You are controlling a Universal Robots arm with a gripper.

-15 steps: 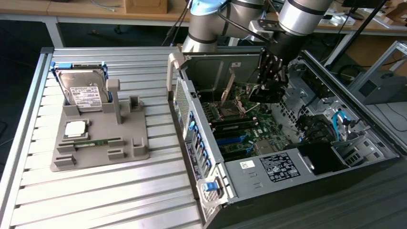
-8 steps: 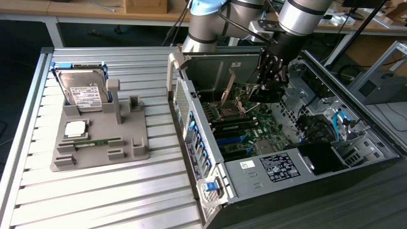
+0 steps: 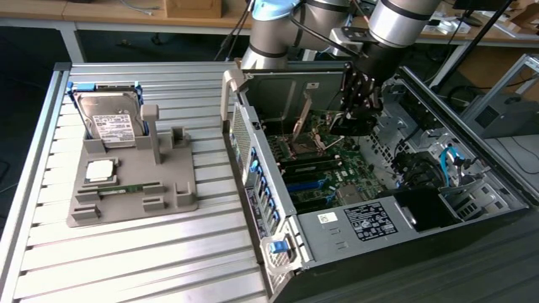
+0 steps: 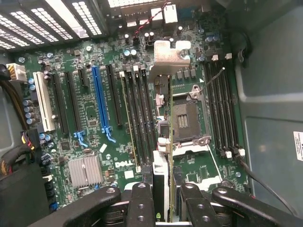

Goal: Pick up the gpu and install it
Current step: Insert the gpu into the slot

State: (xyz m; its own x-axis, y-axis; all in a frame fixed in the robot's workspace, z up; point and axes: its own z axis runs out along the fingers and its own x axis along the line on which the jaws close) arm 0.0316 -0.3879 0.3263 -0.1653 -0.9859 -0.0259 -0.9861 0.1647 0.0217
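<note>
A slatted aluminium counter [image 3: 126, 252] with a raised metal rim carries everything. Beyond its far edge stand pale wooden desks with a brown cardboard box [image 3: 194, 7] and loose cables; the floor around is dark.

Toward the counter's edge on the exterior view's left lies a grey moulded holder [image 3: 181, 196]. At its far end a boxy silver hard drive with a white label [image 3: 113, 123] leans in blue-sided cradles; nearer lie a small square silver chip [image 3: 101, 169] and a narrow green memory stick [image 3: 126, 188].

Along the counter's opposite edge lies an open grey-and-black computer case [image 3: 316, 243], its side panel off and its green motherboard [image 4: 94, 118] facing up. The board shows a long blue slot [image 4: 100, 101], a white slot [image 4: 42, 106], a ribbed silver heat sink [image 4: 85, 169] and an open square processor socket [image 4: 184, 118].

The silver-and-blue robot arm [image 3: 278, 31] reaches down into the case's far end. Its black pincer [image 3: 358, 110] [image 4: 165, 189] is pinching the gpu [image 4: 164, 142], a thin flat circuit card that the wrist view sees edge-on as a narrow strip running away from the fingers [image 4: 141, 203]. A folded silver metal bracket caps its far end. The card stands on edge over the board, between the black memory slots and the processor socket, apart from the blue slot. Whether its lower edge touches the board cannot be told.
</note>
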